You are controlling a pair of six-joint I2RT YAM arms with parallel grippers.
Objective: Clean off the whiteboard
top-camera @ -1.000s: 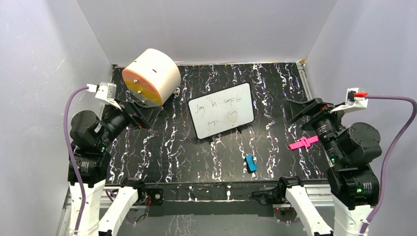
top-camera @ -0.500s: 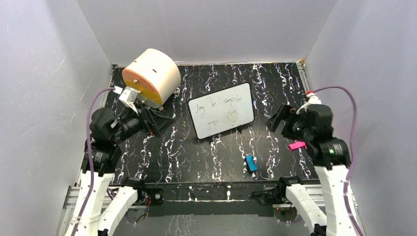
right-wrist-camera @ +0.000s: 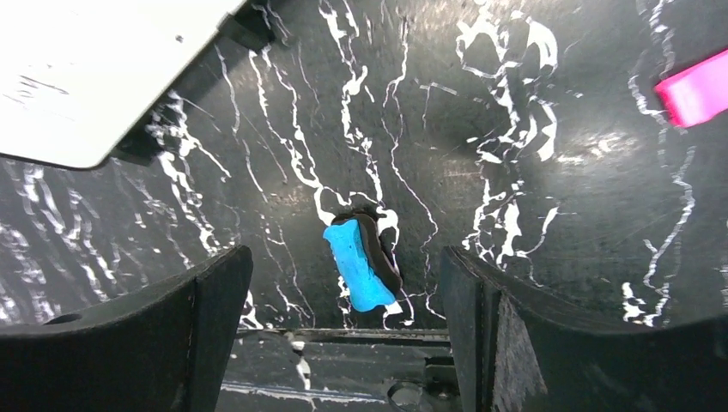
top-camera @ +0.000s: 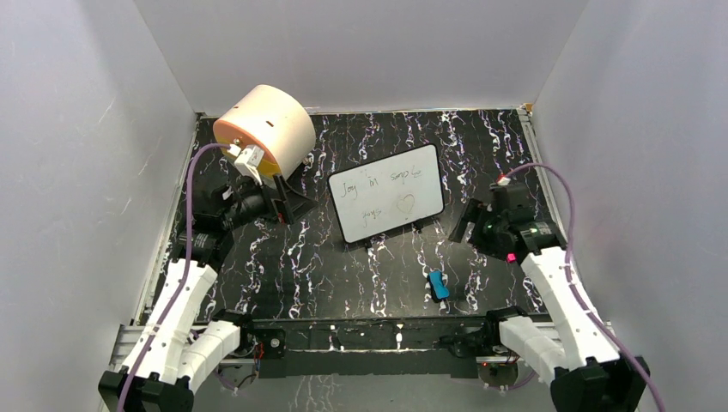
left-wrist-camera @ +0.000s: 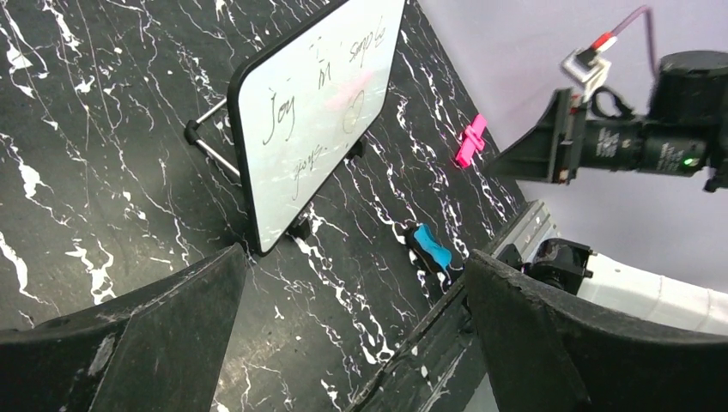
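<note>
The whiteboard [top-camera: 386,193] stands tilted on small black feet at the table's middle, with faint handwriting and a small heart on it; it shows too in the left wrist view [left-wrist-camera: 318,112] and the right wrist view [right-wrist-camera: 94,77]. A blue-and-black eraser [top-camera: 439,284] lies near the front edge, below the board's right corner. My right gripper [top-camera: 464,225] hovers open above and right of the eraser [right-wrist-camera: 360,262], which shows between its fingers, untouched. My left gripper [top-camera: 290,202] is open and empty, left of the board.
A large cream cylinder with an orange face [top-camera: 262,133] sits at the back left, just behind the left wrist. A pink clip-like piece [left-wrist-camera: 470,140] lies on the table's right side, under the right arm. The metal front rail [right-wrist-camera: 343,339] runs just below the eraser.
Both arms have swung in from the sides toward the centre. The right gripper moved left toward the eraser and its jaws narrowed slightly. The left gripper moved right, nearer the board.
</note>
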